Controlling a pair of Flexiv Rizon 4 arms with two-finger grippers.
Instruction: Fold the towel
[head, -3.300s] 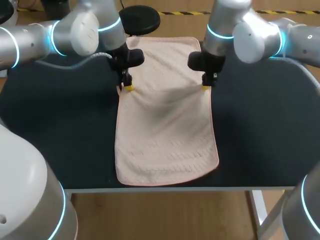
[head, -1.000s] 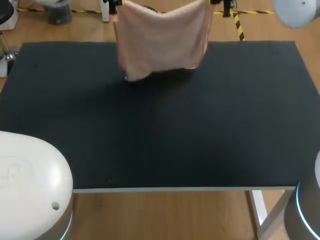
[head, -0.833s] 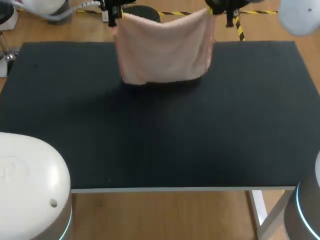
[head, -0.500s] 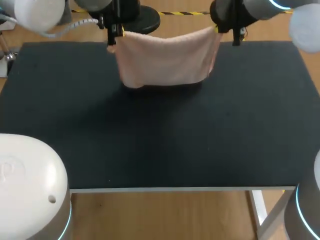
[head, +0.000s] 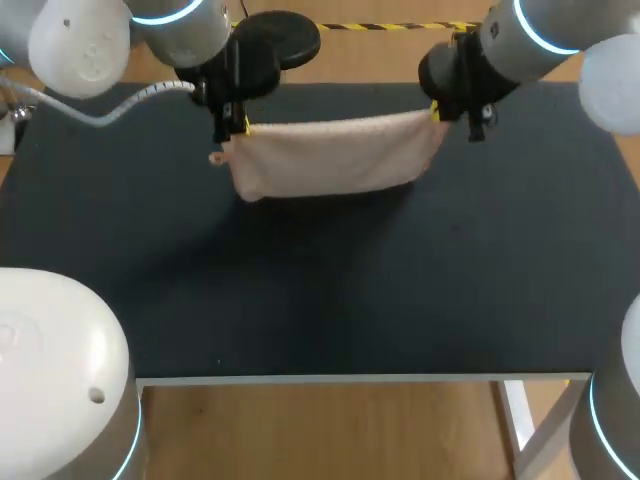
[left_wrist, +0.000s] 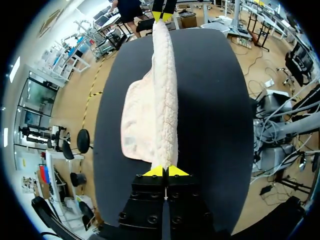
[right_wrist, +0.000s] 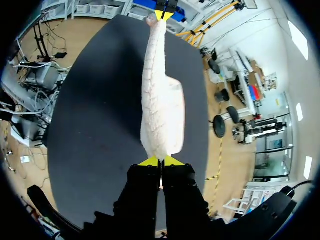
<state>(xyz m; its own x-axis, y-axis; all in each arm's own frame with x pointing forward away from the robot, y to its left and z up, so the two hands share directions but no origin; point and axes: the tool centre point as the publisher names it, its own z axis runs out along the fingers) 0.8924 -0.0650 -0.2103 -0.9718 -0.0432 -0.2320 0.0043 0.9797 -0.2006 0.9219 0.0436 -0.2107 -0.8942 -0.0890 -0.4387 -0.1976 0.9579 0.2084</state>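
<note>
A pale pink towel (head: 335, 155) hangs stretched between my two grippers above the back half of the black table (head: 330, 280). My left gripper (head: 236, 126) is shut on its left upper corner, my right gripper (head: 437, 111) on its right upper corner. The lower part of the towel droops onto the table under the left gripper. In the left wrist view the towel (left_wrist: 162, 95) runs edge-on from my left gripper (left_wrist: 165, 171) to the other gripper (left_wrist: 163, 15). The right wrist view shows the towel (right_wrist: 159, 105) leading from my right gripper (right_wrist: 161, 161) to the left one (right_wrist: 161, 15).
A round black stool seat (head: 283, 35) stands just behind the table's far edge. My arms' white bases sit at the near left (head: 55, 380) and near right (head: 615, 420) corners.
Both grippers have carried the hanging towel from beyond the far edge toward me and lower. The towel's bottom now drapes on the table and less of it hangs free.
</note>
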